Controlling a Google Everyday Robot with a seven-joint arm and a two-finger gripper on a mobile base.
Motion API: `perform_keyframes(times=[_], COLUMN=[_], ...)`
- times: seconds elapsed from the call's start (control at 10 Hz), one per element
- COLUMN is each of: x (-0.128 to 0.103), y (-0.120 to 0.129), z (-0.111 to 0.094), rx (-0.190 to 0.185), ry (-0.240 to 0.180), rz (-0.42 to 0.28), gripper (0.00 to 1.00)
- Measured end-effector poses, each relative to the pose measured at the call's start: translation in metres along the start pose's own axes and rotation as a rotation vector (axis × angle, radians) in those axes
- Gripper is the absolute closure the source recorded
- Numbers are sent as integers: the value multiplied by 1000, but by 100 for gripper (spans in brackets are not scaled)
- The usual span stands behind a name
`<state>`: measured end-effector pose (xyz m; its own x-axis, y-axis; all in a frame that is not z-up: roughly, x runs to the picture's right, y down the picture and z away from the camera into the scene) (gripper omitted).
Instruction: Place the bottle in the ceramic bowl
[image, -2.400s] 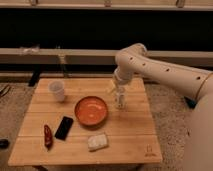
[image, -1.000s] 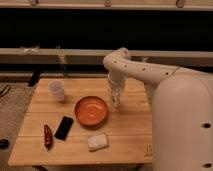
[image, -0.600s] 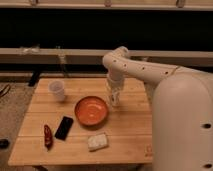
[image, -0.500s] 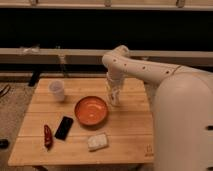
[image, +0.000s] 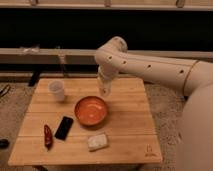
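The orange-red ceramic bowl (image: 91, 110) sits in the middle of the wooden table (image: 131, 135). My gripper (image: 104, 91) hangs at the end of the white arm, just above the bowl's far rim. A slim whitish bottle (image: 104, 92) hangs upright from the gripper's tip, held off the table. The bowl looks empty inside.
A white cup (image: 57, 90) stands at the table's far left. A black phone (image: 63, 127) and a red chili pepper (image: 48, 136) lie at the front left. A flat whitish block (image: 98, 141) lies in front of the bowl. A dark wall and rail run behind.
The gripper with the bottle has moved left and slightly up, from the right of the bowl to over its far rim. Everything on the table has stayed in place.
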<state>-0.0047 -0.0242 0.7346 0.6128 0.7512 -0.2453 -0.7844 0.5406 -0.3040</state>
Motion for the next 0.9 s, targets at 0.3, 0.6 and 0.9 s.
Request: perform_keyframes(times=[0.3, 0.6, 0.9], x=[18, 42, 52], y=[48, 83, 102], z=[-23, -9, 19], rx=[-65, -164, -235], ry=[1, 69, 143], rz=[-94, -159, -199], gripper=[100, 95, 68])
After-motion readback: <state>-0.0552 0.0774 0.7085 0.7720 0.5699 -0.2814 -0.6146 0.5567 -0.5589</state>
